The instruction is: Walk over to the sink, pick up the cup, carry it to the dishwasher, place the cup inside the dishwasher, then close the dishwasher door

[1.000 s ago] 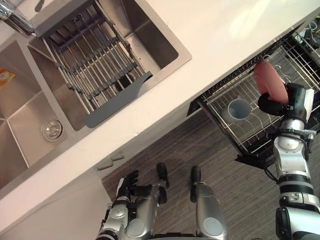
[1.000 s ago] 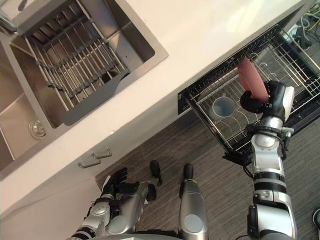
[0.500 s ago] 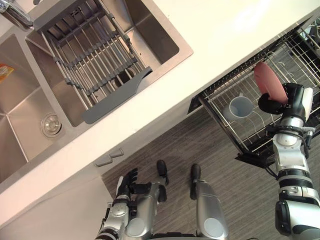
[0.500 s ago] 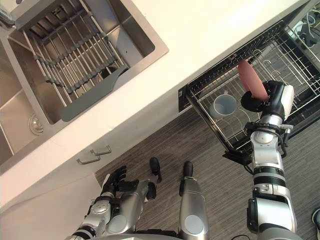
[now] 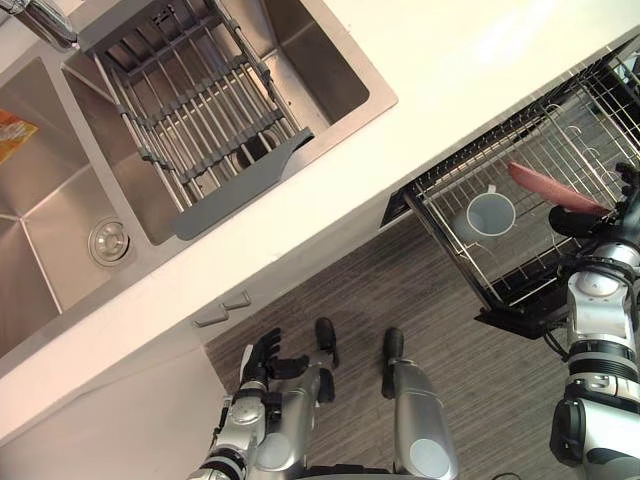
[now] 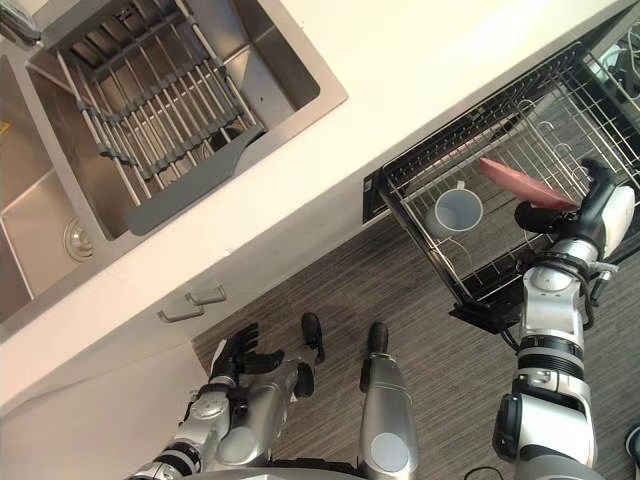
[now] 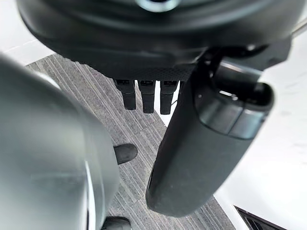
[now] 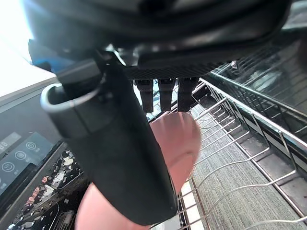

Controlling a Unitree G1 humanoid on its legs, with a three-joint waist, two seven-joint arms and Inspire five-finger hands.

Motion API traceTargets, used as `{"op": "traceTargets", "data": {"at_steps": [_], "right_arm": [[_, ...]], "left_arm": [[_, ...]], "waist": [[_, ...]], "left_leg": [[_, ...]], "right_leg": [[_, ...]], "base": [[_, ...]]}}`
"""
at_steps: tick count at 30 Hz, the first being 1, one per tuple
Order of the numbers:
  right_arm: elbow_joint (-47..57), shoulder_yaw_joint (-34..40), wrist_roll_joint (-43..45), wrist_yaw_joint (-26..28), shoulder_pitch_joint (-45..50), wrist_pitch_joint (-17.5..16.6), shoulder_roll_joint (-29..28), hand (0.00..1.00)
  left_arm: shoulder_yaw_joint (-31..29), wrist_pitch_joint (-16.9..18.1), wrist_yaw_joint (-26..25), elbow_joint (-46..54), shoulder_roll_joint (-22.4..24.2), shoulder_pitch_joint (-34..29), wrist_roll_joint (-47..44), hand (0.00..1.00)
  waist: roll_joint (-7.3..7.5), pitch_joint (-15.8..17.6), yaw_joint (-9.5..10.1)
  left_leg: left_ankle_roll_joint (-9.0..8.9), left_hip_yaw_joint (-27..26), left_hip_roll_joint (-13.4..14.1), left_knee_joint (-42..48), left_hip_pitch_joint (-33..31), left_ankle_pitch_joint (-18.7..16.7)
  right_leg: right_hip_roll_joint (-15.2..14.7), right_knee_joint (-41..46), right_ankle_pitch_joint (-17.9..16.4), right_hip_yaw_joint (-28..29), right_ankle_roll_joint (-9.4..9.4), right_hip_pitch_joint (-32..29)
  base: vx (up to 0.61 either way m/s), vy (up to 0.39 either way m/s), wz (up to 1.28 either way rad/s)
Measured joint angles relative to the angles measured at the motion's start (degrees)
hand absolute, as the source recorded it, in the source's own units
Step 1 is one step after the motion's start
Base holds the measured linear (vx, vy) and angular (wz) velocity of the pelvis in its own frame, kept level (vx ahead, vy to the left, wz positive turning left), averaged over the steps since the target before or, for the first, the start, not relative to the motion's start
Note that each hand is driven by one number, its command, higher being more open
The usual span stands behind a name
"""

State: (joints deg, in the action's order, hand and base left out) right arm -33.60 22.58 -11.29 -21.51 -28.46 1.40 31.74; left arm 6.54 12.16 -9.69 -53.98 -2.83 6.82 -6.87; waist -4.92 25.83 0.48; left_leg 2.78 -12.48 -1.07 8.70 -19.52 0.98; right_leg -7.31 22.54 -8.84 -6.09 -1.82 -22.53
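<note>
A pale blue-grey cup stands upright in the pulled-out dishwasher rack, near the rack's left corner. My right hand hangs over the rack to the right of the cup, opening around a pink plate that stands almost on edge. In the right wrist view the thumb lies across the plate with the fingers behind it. My left hand is open, low by the cabinet front; its fingers point at the floor.
A white counter runs diagonally above the rack. A steel double sink at the left holds a grey drying rack; the faucet stands at the top left. Cabinet handles sit below the counter edge. Grey wood floor lies underneath.
My right hand has moved right and lower over the rack, and the pink plate has tipped further onto its edge. The left hand stays low.
</note>
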Motion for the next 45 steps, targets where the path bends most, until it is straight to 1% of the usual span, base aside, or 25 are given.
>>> {"op": "traceTargets", "data": {"at_steps": [2, 5, 9, 10, 15, 16, 17, 19, 22, 24, 26, 28, 29, 32, 34, 36, 39, 41, 44, 45], "right_arm": [[3.0, 0.1, 0.0, -0.1, 1.1, 0.5, -1.0, 0.90], [10.6, 0.1, -0.2, -0.5, 5.5, 0.5, -3.2, 0.90], [18.8, 1.0, -0.5, -1.8, 11.2, 0.5, -6.9, 0.90], [19.6, 1.3, -1.0, -2.0, 11.8, 0.5, -7.7, 0.90], [21.8, 2.2, -1.9, -2.7, 18.3, 0.5, -12.6, 0.90], [21.8, 2.3, -1.9, -2.7, 18.8, 0.5, -13.0, 0.90], [22.0, 2.3, -1.9, -2.6, 20.0, 0.5, -13.8, 0.90], [22.9, 2.4, -1.9, -2.6, 21.8, 0.5, -14.7, 0.90], [26.7, 3.2, -1.9, -2.3, 24.6, 0.4, -15.6, 0.90], [27.9, 4.0, -1.9, -2.1, 26.6, 0.0, -16.0, 0.90], [28.2, 4.8, -1.8, -2.1, 28.6, -1.1, -16.3, 0.90], [28.2, 6.4, -1.1, -1.8, 31.0, -3.0, -17.2, 0.90], [28.2, 7.6, -0.6, -1.7, 31.9, -3.4, -18.2, 0.90], [27.2, 9.9, 3.0, -0.7, 33.9, -4.1, -19.9, 0.90], [25.7, 11.4, 5.6, -0.2, 34.2, -4.6, -20.8, 0.90], [21.8, 14.1, 10.2, 0.3, 34.5, -5.0, -21.7, 0.90], [16.3, 17.1, 17.4, 0.5, 34.9, -5.6, -22.9, 0.90], [13.6, 18.0, 20.9, 0.7, 35.3, -5.9, -23.0, 0.90], [7.8, 19.3, 27.9, 1.6, 35.3, -6.1, -23.0, 0.90], [6.1, 19.7, 30.1, 2.2, 35.2, -6.1, -23.0, 0.90]], "left_arm": [[0.0, 0.0, 0.0, 0.0, 0.1, 0.1, 0.0, 0.90], [0.0, -0.2, 0.0, -0.1, 0.2, 0.2, 0.0, 0.90], [0.1, -0.8, 0.0, -0.4, 0.2, 0.2, 0.0, 0.90], [0.0, -0.9, 0.0, -0.4, 0.1, 0.1, 0.0, 0.90], [-0.3, -1.7, 0.1, -0.7, -0.8, -0.2, 0.1, 0.90], [-0.4, -1.8, 0.1, -0.8, -0.8, -0.4, 0.1, 0.90], [-0.4, -1.9, 0.2, -1.0, -1.0, -0.6, 0.2, 0.90], [-0.5, -2.0, 0.3, -1.3, -1.3, -0.9, 0.2, 0.90], [-0.5, -2.3, 0.4, -2.3, -1.5, -1.3, 1.4, 0.90], [-1.0, -2.9, 0.8, -2.5, -1.7, -2.6, 1.5, 0.90], [-2.0, -3.1, 1.0, -2.6, -1.7, -4.2, 2.4, 0.90], [-2.7, -3.1, 1.2, -2.7, -1.7, -5.9, 2.4, 0.90], [-2.8, -3.3, 1.2, -2.7, -1.8, -6.6, 2.5, 0.90], [-2.9, -3.9, 1.3, -2.7, -1.9, -8.0, 3.0, 0.90], [-3.0, -4.1, 1.4, -2.9, -1.9, -8.4, 3.7, 0.90], [-3.8, -4.3, 1.7, -3.0, -1.7, -9.2, 4.1, 0.90], [-4.1, -4.4, 1.9, -3.2, -1.8, -10.2, 4.5, 0.90], [-4.4, -4.4, 2.1, -3.3, -1.7, -10.5, 4.6, 0.90], [-5.0, -4.4, 2.3, -4.3, -1.8, -10.4, 4.6, 0.90], [-5.0, -4.4, 2.4, -4.5, -1.9, -10.5, 4.6, 0.90]], "waist": [[0.01, 0.0, 0.05], [0.11, 0.0, 0.13], [0.46, 0.0, 0.07], [0.62, 0.0, 0.04], [2.88, -0.6, -0.59], [3.05, -0.7, -0.77], [3.32, -0.9, -1.38], [3.66, -1.1, -1.60], [3.81, -2.4, -2.06], [4.08, -4.4, -2.78], [4.36, -6.6, -2.99], [4.47, -9.3, -3.08], [4.54, -10.5, -3.16], [4.65, -12.8, -3.50], [4.66, -13.5, -3.75], [4.66, -15.0, -4.35], [4.60, -16.7, -4.39], [4.57, -17.1, -4.38], [4.46, -17.4, -4.49], [4.39, -17.5, -4.49]], "left_leg": [[-0.02, 0.0, 0.0, -0.1, 0.1, 0.0], [-0.05, 0.0, 0.0, -0.3, 0.6, 0.0], [-0.06, 0.4, -0.1, -0.9, 2.9, 0.0], [-0.08, 0.5, -0.1, -1.1, 3.3, 0.0], [-0.43, 1.1, -0.4, -2.9, 6.2, 0.3], [-0.42, 1.2, -0.4, -3.0, 6.5, 0.3], [-0.41, 1.6, -0.5, -3.1, 7.1, 0.3], [-0.40, 1.7, -0.5, -3.5, 8.1, 0.3], [-0.43, 1.9, -0.5, -4.2, 9.0, 0.3], [-0.43, 1.9, -0.6, -4.2, 9.9, 0.3], [-0.51, 1.9, -0.8, -4.7, 11.3, 0.3], [-0.54, 1.9, -1.0, -6.1, 12.6, 0.3], [-0.54, 2.0, -1.0, -6.9, 13.3, 0.3], [-0.54, 1.9, -1.4, -8.4, 15.1, 0.3], [-0.54, 1.9, -1.5, -8.8, 15.9, 0.3], [-0.54, 1.9, -1.8, -9.5, 16.4, 0.3], [-0.56, 1.9, -2.0, -10.6, 17.3, 0.4], [-0.52, 1.9, -2.1, -10.9, 17.5, 0.5], [-0.29, 1.9, -2.1, -13.0, 18.2, 1.9], [-0.49, 1.8, -2.1, -13.7, 18.3, 2.2]], "right_leg": [[0.0, 0.0, 0.0, 0.0, 0.00, 0.0], [0.0, 0.0, 0.0, -0.1, 0.00, 0.6], [-0.1, -0.7, 0.0, -0.6, -0.03, 3.1], [-0.1, -0.8, -0.1, -0.7, -0.03, 3.4], [0.0, -2.6, -0.2, -1.4, -0.07, 6.6], [0.0, -2.8, -0.2, -1.5, -0.10, 7.0], [0.1, -3.6, -0.1, -1.9, -0.23, 8.1], [0.2, -4.7, 0.0, -2.0, -0.38, 9.5], [0.5, -6.8, 0.7, -2.3, -0.71, 11.0], [0.5, -8.5, 0.9, -2.5, -1.09, 12.7], [0.5, -10.4, 1.2, -2.6, -1.40, 14.8], [0.6, -12.4, 1.6, -2.6, -1.73, 16.4], [0.6, -13.5, 2.1, -2.7, -1.92, 17.2], [0.6, -15.6, 2.8, -2.6, -2.37, 19.2], [0.6, -16.3, 3.1, -2.5, -2.56, 20.0], [0.4, -17.0, 3.4, -2.5, -2.63, 20.6], [0.5, -17.6, 3.8, -2.1, -2.80, 21.0], [0.4, -17.6, 3.9, -1.9, -2.79, 21.0], [0.6, -17.8, 4.4, -1.7, -2.64, 20.7], [0.7, -17.9, 4.6, -1.7, -2.58, 20.5]], "base": [[0.00, 0.000, 0.00], [0.00, 0.000, 0.00], [0.01, 0.011, 0.02], [0.00, 0.026, 0.06], [0.01, 0.023, 0.06], [0.05, 0.026, 0.07], [0.06, 0.026, 0.07], [0.06, 0.024, 0.03], [0.07, 0.020, 0.01], [0.11, 0.023, 0.03], [0.12, 0.020, -0.01], [0.10, 0.018, -0.03], [0.06, 0.015, -0.02], [0.05, 0.034, -0.03], [0.01, 0.043, -0.03], [-0.01, 0.045, -0.01], [-0.02, 0.036, -0.06], [-0.03, 0.028, -0.05], [-0.05, 0.021, -0.04], [-0.04, 0.011, -0.03]]}}
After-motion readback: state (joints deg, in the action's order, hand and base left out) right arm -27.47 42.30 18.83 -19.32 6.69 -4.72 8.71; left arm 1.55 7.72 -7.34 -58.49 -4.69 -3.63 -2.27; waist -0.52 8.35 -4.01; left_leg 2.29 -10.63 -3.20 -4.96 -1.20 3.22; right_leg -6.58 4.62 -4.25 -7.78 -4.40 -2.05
